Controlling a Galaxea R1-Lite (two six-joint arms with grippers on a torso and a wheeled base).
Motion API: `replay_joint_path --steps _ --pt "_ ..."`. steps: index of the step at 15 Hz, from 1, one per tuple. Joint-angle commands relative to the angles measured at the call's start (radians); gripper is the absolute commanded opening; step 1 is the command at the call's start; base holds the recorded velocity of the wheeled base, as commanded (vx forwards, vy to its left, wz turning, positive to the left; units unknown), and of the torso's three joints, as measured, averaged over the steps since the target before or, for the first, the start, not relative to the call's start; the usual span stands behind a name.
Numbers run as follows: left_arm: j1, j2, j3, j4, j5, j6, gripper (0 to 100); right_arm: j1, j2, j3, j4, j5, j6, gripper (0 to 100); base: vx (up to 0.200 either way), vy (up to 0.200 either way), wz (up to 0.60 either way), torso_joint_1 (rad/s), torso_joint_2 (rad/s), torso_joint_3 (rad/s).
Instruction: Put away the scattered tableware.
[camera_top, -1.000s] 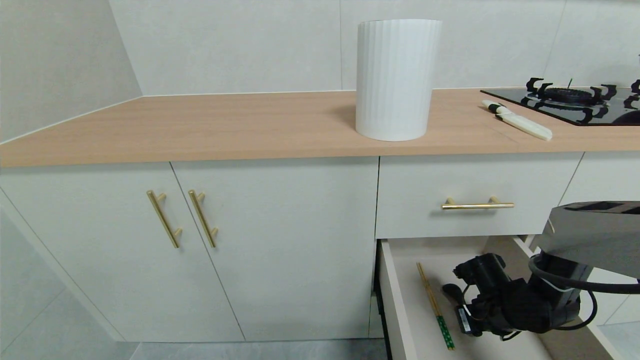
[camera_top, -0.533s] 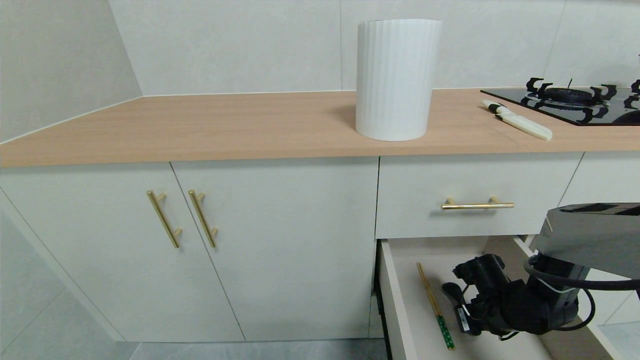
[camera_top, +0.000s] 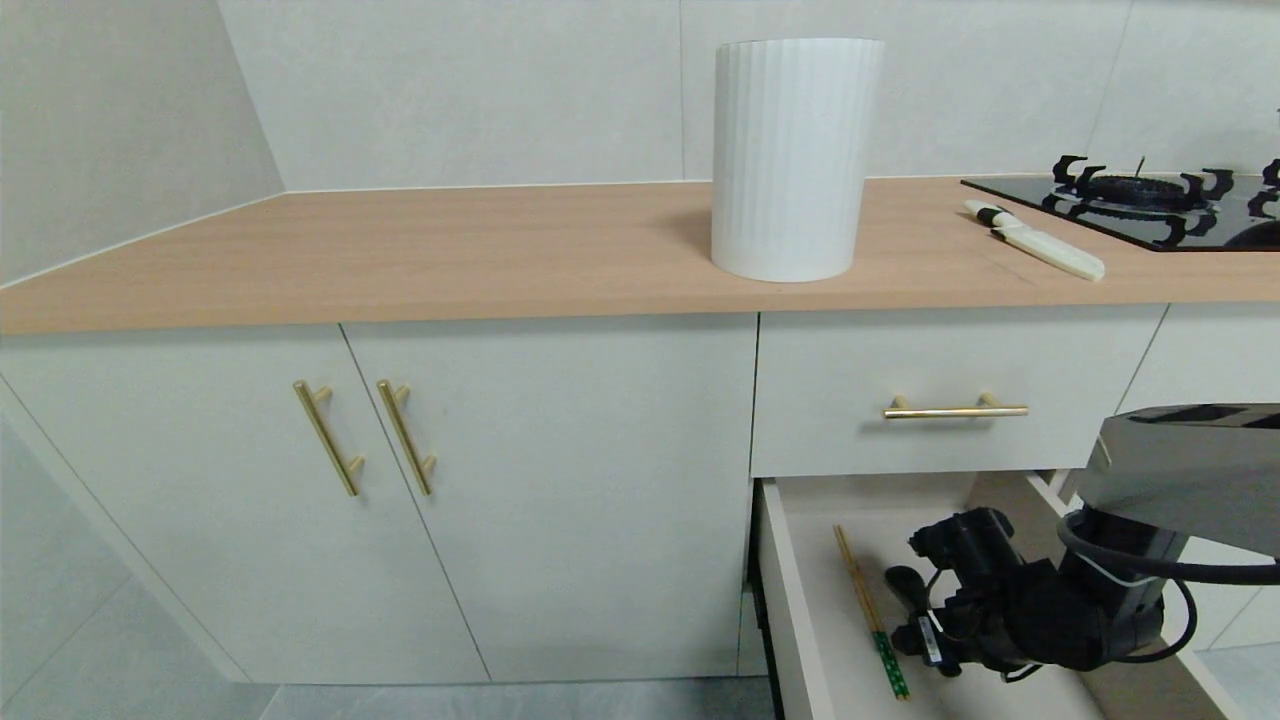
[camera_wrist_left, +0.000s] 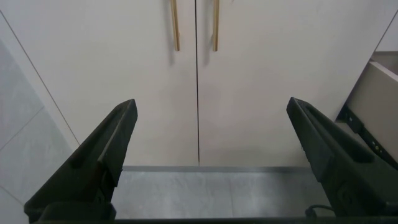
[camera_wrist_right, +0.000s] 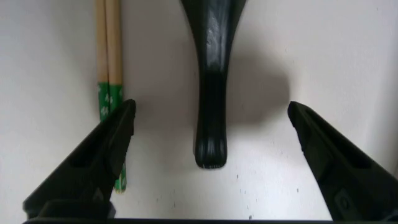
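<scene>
A black spoon (camera_top: 900, 580) lies on the floor of the open lower drawer (camera_top: 795, 600), beside a pair of wooden chopsticks (camera_top: 866, 608) with green ends. My right gripper (camera_top: 913, 597) hangs low inside the drawer, open, its fingers on either side of the spoon's handle (camera_wrist_right: 210, 93) without touching it. In the right wrist view the chopsticks (camera_wrist_right: 106, 62) lie next to one finger. On the counter near the stove rests a white knife (camera_top: 1035, 240) with a black band. My left gripper (camera_wrist_left: 211, 106) is open and holds nothing, low in front of the cabinet doors.
A tall white ribbed container (camera_top: 790, 160) stands on the wooden counter (camera_top: 400, 250). A black gas hob (camera_top: 1140, 200) sits at the far right. The upper drawer with a gold handle (camera_top: 955, 410) is closed above the open one. Two gold door handles (camera_wrist_left: 194, 25) face the left gripper.
My right gripper has shifted very slightly inside the drawer. The spoon, chopsticks and knife lie where they were.
</scene>
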Motion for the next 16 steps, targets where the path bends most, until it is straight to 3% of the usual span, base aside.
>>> replay_joint_path --steps 1,4,5,8,16 --pt "0.000 0.002 0.000 0.000 0.001 0.000 100 0.008 -0.109 0.036 0.010 0.000 0.044 100 0.000 0.000 0.00 0.000 0.00 0.000" --pt "0.000 0.002 0.000 0.000 0.001 0.000 100 0.019 -0.307 0.090 0.068 -0.001 0.059 100 0.000 0.000 0.00 0.000 0.00 0.000" --pt "0.000 0.002 0.000 0.000 0.001 0.000 100 0.018 -0.440 0.091 0.154 -0.024 0.062 100 0.000 0.000 0.00 0.000 0.00 0.000" --pt "0.000 0.000 0.000 0.000 0.001 0.000 100 0.028 -0.632 0.126 0.243 -0.055 0.082 100 0.000 0.000 0.00 0.000 0.00 0.000" --pt "0.000 0.000 0.000 0.000 0.001 0.000 100 0.091 -0.905 0.140 0.459 0.063 0.079 100 0.000 0.000 0.00 0.000 0.00 0.000"
